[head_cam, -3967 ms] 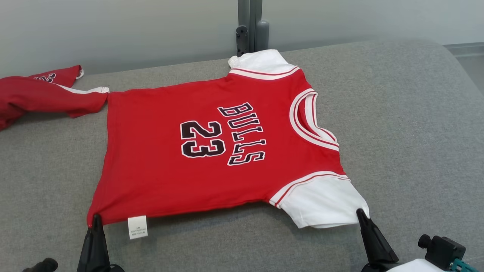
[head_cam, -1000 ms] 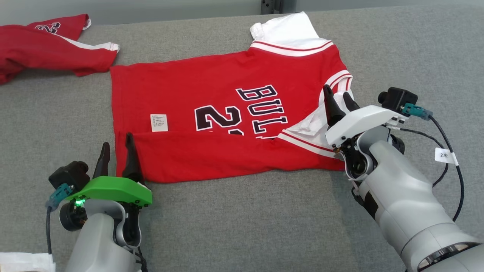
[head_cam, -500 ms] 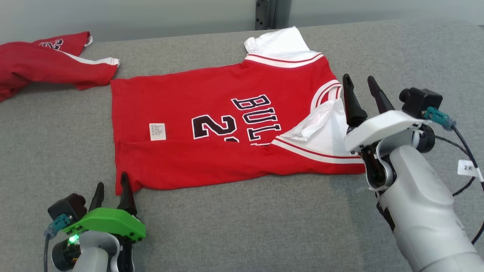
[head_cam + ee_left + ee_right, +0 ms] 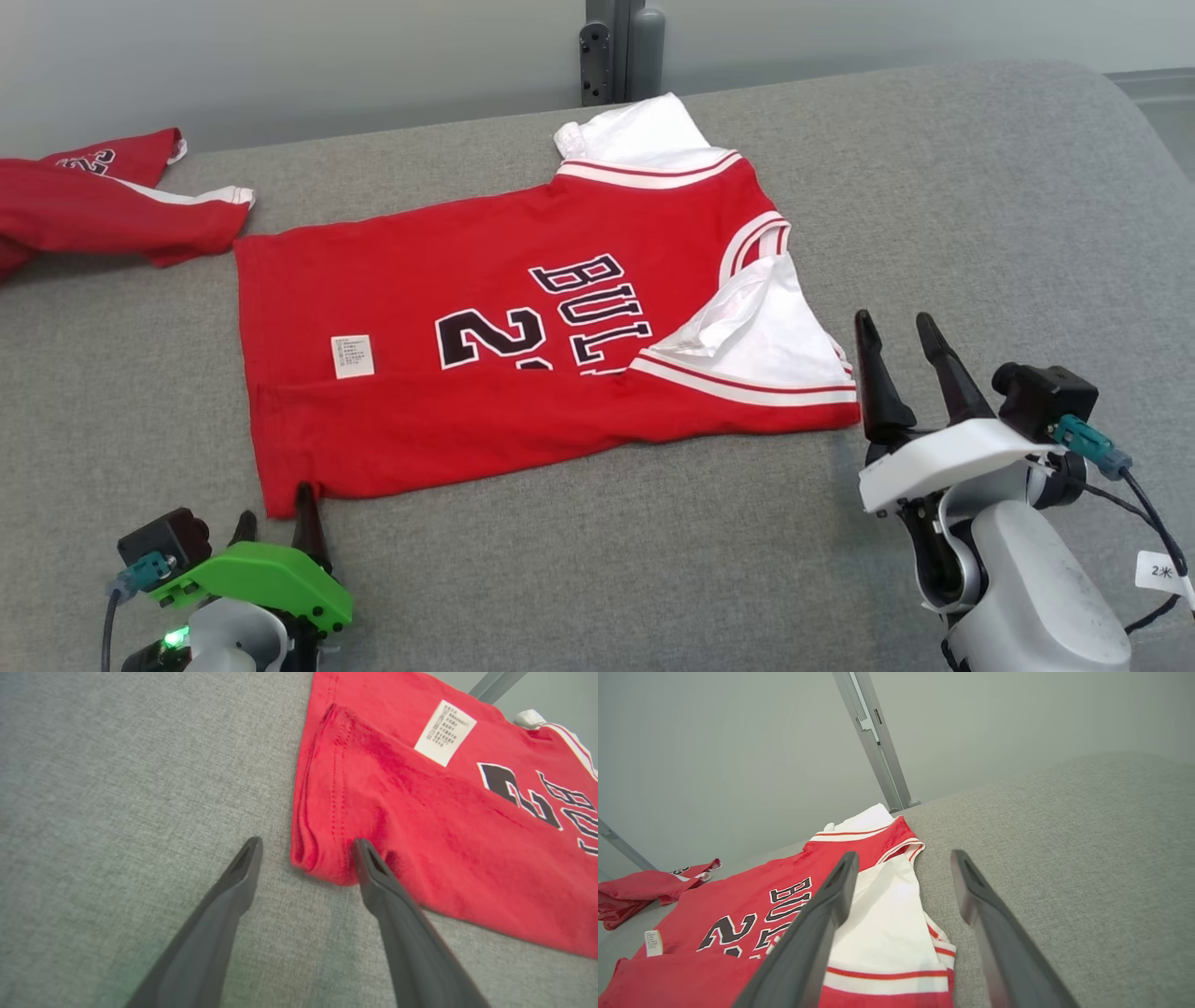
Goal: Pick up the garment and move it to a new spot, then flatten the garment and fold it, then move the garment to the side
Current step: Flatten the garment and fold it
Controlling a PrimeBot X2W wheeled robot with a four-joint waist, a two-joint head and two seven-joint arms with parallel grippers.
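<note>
Well, from the head view the red shirt (image 4: 523,373) lies flat on the grey cushion (image 4: 980,205). Its near edge is folded up over the lettering and one white sleeve (image 4: 761,327) is turned in across the chest. The left gripper (image 4: 274,506) sits at the shirt's near corner, its fingers spread and holding nothing. The right gripper (image 4: 892,319) stands just off the folded sleeve's edge, fingers wide apart, empty and clear of the cloth. A second red garment (image 4: 103,219) lies crumpled well beyond the left fingers, by the wall.

The left wrist view gives the close detail. The doubled, stitched corner pokes in between the two fingertips, and one tip sits right at the red hem while the other is over bare grey. Whether that tip presses the cloth, I cannot tell. A white label (image 4: 445,732) lies further ahead of the fingers.

The right wrist view has mostly white sleeve between its fingers. Bare cushion shows just beside one finger, and a metal post (image 4: 873,742) rises far ahead.
</note>
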